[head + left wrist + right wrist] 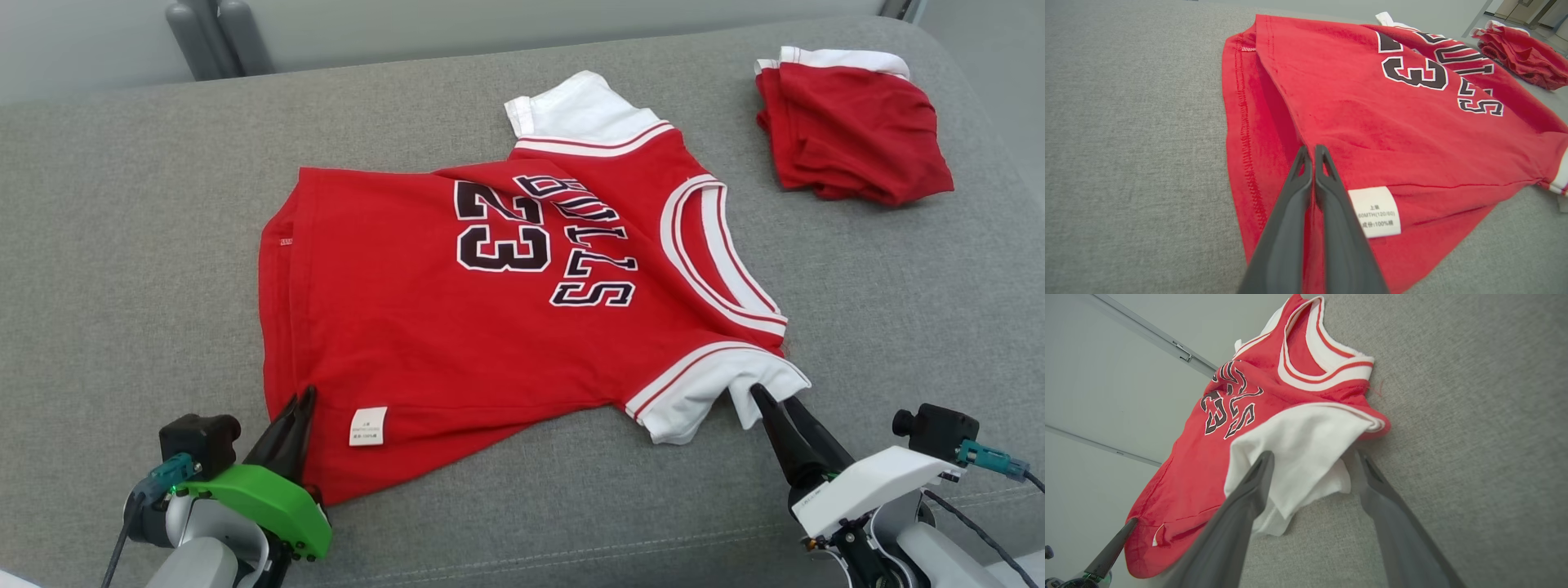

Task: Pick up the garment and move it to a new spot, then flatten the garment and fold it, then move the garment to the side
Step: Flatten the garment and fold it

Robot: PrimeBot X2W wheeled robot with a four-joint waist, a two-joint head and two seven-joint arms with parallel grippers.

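Garment [490, 327] lies flat on the grey cushion [122, 245], hem toward its left edge, collar toward the right. At the near edge, the left gripper [300, 404] pinches the hem corner. The right gripper [775, 398], jaws spread, straddles the white sleeve [710, 384].

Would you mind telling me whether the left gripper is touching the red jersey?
Touching. The left wrist view shows the left gripper with its fingers closed together, pinching the red jersey beside its white label.
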